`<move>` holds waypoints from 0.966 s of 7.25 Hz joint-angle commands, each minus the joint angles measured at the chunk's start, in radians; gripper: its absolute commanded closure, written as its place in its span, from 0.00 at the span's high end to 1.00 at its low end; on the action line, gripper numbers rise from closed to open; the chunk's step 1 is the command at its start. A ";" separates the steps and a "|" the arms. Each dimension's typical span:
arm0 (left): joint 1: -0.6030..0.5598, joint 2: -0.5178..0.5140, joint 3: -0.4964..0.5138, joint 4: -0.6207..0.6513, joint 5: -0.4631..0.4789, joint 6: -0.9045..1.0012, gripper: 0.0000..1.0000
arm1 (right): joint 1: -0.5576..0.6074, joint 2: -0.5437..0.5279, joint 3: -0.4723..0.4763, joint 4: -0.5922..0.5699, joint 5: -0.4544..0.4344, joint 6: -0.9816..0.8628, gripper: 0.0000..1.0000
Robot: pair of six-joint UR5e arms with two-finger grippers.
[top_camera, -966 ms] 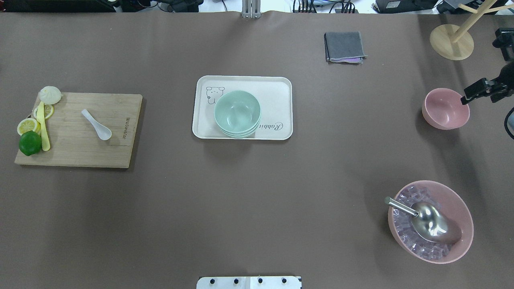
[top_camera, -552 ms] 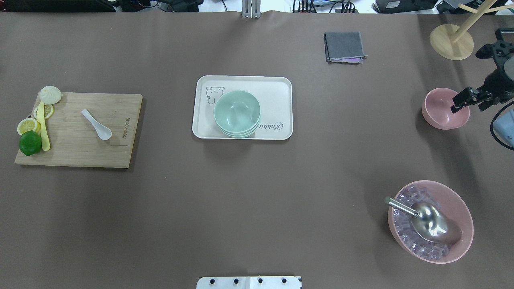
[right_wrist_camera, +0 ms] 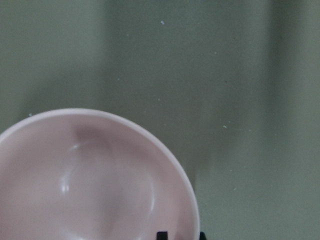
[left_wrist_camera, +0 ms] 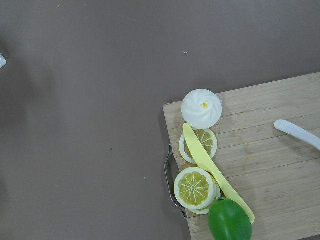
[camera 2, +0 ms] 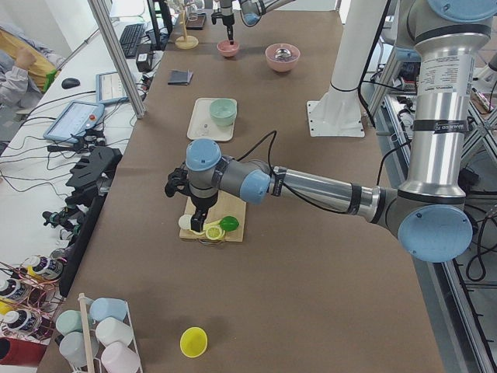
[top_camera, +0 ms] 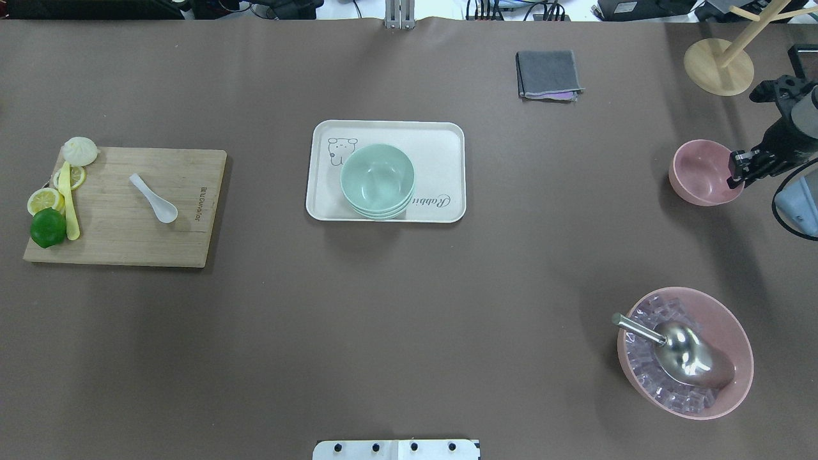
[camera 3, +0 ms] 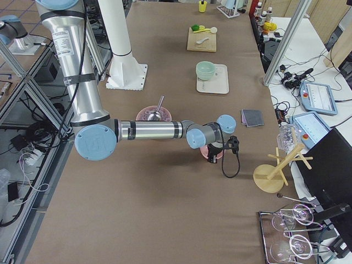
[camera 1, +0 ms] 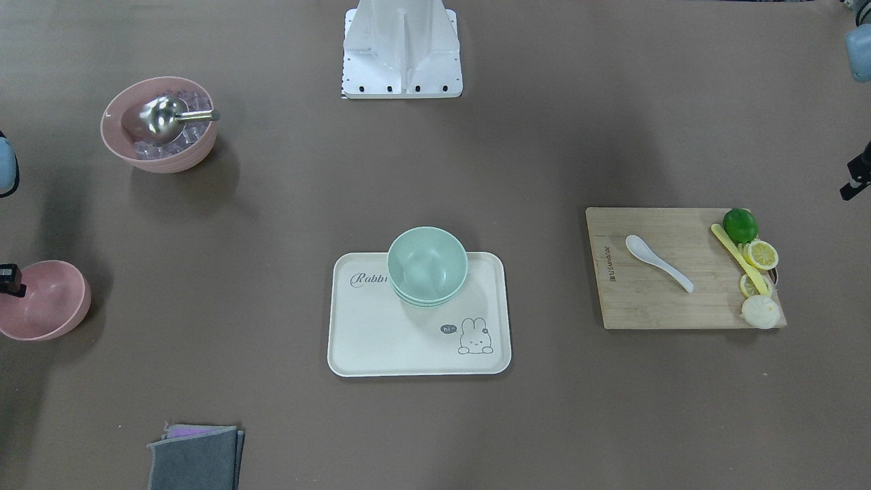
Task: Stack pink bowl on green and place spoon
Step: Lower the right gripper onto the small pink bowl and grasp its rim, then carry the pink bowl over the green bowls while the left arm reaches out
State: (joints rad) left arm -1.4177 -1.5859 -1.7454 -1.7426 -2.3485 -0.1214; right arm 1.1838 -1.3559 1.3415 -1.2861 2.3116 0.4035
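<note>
Bamboo cutting board [top_camera: 128, 243] lies at the bench's left side. On it are a white spoon [top_camera: 153, 199] near its middle and, along its left edge, a bun [top_camera: 80, 151], lemon slices [top_camera: 45, 200], a yellow knife [top_camera: 69, 204] and a lime [top_camera: 48, 228]. The spoon touches none of them.

Left hand [camera 2: 200, 220] hangs above that left edge. Its fingers show clearly in no view, so I cannot tell whether it is wide or narrow.

At centre stands a cream tray [top_camera: 441, 147] carrying a stack of green bowls [top_camera: 377, 179], set toward its near edge.

A folded grey cloth [top_camera: 548, 73] lies further right, at the far side.

The pink bowl [top_camera: 700, 174] sits upright on the bench at the right, well apart from the tray – not stacked. Right hand [top_camera: 738, 171] is at its right rim, narrowly parted. In the wrist view one fingertip [right_wrist_camera: 162, 235] stands inside the rim and the other just outside it.

Nearer, a large pink bowl [top_camera: 735, 332] holds ice cubes [top_camera: 645, 377] and a metal scoop [top_camera: 684, 354]. A wooden stand [top_camera: 718, 67] occupies the far right corner.
</note>
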 commanded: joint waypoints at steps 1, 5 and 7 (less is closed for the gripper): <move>0.000 -0.006 0.001 0.002 -0.002 -0.015 0.98 | 0.014 0.009 0.030 0.005 0.015 0.002 0.00; 0.204 -0.140 0.010 0.000 0.000 -0.419 0.98 | -0.177 0.229 0.230 -0.004 -0.004 0.604 0.00; 0.236 -0.172 0.033 -0.002 0.000 -0.452 0.98 | -0.335 0.349 0.320 -0.046 -0.146 0.809 0.00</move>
State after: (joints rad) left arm -1.2032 -1.7321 -1.7284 -1.7437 -2.3486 -0.5446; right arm 0.9485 -1.0914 1.6128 -1.3007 2.2531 1.0804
